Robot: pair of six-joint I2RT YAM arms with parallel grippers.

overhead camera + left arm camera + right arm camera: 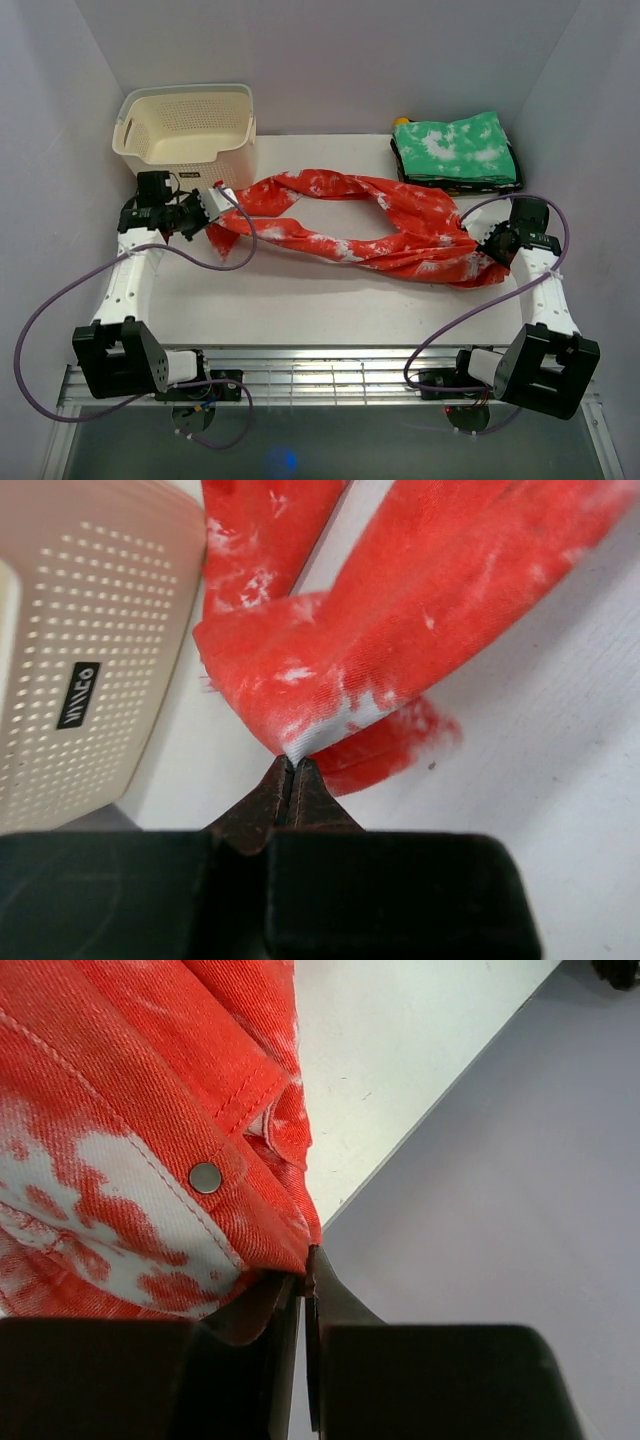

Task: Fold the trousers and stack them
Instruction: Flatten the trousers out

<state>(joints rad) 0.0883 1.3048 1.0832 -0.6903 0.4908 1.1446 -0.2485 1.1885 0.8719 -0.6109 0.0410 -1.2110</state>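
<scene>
Red and white tie-dye trousers [370, 228] lie stretched in a loop across the white table [300, 300]. My left gripper [215, 207] is shut on a leg hem at the left end; in the left wrist view the jaws [291, 768] pinch the hem's white edge [330, 715]. My right gripper [497, 243] is shut on the waist end at the right; in the right wrist view the jaws [305, 1270] pinch the waistband [150, 1160] beside a metal snap [205, 1176]. Folded green tie-dye trousers [455, 148] lie at the back right.
A cream plastic basket [187, 125] stands at the back left, just behind my left gripper; it also shows in the left wrist view [80, 660]. The table's right edge [440, 1090] runs close to my right gripper. Grey walls enclose the table.
</scene>
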